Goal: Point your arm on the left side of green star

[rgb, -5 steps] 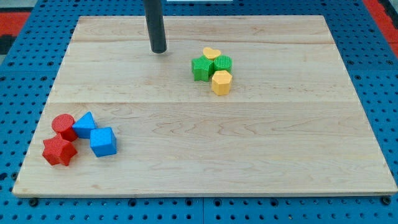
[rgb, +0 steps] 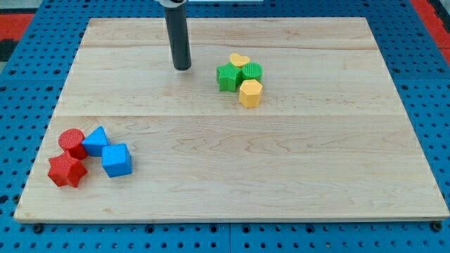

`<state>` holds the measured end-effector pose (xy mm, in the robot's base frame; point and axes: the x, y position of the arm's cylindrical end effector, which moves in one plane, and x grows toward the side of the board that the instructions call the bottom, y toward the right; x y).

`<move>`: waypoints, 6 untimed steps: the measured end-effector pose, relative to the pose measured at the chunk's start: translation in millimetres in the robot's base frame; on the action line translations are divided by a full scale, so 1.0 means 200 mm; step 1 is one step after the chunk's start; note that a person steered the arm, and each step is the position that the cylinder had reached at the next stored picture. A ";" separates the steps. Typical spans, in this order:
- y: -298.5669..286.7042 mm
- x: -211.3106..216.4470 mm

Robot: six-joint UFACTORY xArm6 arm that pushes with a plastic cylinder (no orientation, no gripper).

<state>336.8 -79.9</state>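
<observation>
The green star point(rgb: 228, 76) lies on the wooden board point(rgb: 232, 154) right of centre near the view's top. It touches a green cylinder point(rgb: 252, 72), a yellow heart point(rgb: 239, 60) and a yellow hexagon point(rgb: 249, 93). My tip point(rgb: 182, 67) stands on the board to the left of the green star, a block's width or two away from it, not touching any block.
A red cylinder point(rgb: 71, 142), a red star point(rgb: 67, 171), a blue triangle point(rgb: 95, 141) and a blue cube point(rgb: 116, 160) sit bunched at the board's lower left. Blue pegboard point(rgb: 28, 84) surrounds the board.
My tip has moved a little toward the view's bottom and slightly right, closer to the green star. The blocks have not moved.
</observation>
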 end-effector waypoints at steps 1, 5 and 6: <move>0.02 0.03; 0.36 0.12; 0.50 0.09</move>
